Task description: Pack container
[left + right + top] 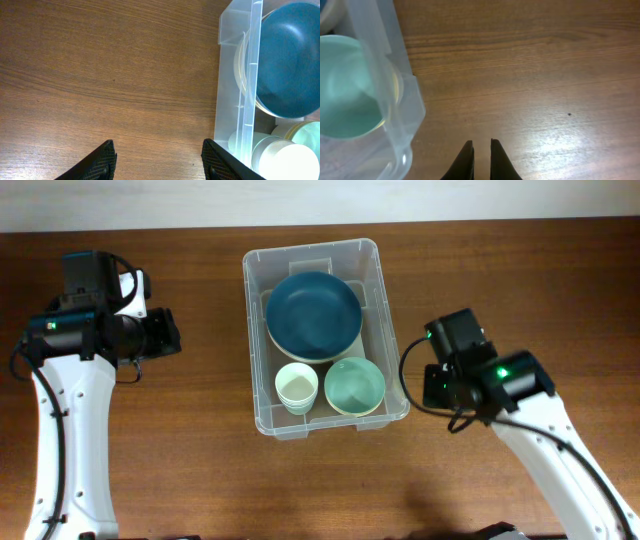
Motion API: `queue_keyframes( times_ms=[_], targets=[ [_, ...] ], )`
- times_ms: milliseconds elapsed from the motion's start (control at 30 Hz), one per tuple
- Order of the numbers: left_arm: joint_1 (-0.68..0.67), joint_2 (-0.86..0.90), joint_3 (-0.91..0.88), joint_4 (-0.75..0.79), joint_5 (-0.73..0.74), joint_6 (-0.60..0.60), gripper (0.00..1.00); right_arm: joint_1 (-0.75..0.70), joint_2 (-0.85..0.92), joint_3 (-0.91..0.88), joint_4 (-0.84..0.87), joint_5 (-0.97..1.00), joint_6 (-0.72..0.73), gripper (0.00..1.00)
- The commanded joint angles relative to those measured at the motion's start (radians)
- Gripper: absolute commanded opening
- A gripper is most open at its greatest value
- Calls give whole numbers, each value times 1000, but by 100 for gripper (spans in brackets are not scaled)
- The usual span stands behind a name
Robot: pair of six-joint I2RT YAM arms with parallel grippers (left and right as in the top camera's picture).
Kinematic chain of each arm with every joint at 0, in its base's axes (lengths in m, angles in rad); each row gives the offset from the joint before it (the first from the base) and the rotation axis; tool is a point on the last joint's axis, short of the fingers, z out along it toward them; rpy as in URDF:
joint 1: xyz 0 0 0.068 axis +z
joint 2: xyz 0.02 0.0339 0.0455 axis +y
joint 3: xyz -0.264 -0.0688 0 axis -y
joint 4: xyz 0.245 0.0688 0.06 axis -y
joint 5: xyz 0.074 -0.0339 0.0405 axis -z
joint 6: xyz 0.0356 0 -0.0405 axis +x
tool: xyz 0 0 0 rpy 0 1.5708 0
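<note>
The container (251, 330), a clear plastic bin, stands mid-table holding a dark blue bowl (313, 313) on a pale plate, stacked white cups (297, 388) and a mint bowl (355, 385). My left gripper (172, 333) hovers left of the bin; in the left wrist view it (158, 142) is open over bare wood, with the bin wall (235, 100) and the blue bowl (290, 55) to its right. My right gripper (432, 385) sits just right of the bin. In the right wrist view it (481, 142) is shut and empty, beside the bin corner (405, 100) and the mint bowl (345, 95).
The table is brown wood (180, 460). Its far edge meets a white wall along the top of the overhead view. Both arms' white links reach in from the near corners.
</note>
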Motion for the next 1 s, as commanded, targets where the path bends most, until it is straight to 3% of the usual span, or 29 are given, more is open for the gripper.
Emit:
queue_keyframes(
  times_ms=[0,167,533,700,867,967],
  targets=[
    [3,-7,-10,1,14,-12,57,-21,71,13,23,-63,-48,9],
    [3,-7,-10,0,14,-12,57,-19,176,12,59,-221,-133,4],
    [3,-7,-10,0,14,-12,57,-19,181,12,59,-510,-341,4],
    [3,-7,-10,0,14,-12,57,-21,181,12,66,-480,-335,4],
    [-7,-7,-10,12,14,-4,57,-55,179,42,100,-201,-240,5],
    [-57,-7,-10,78,9,73,57,-102,179,119,124,-111,-223,7]
  ],
)
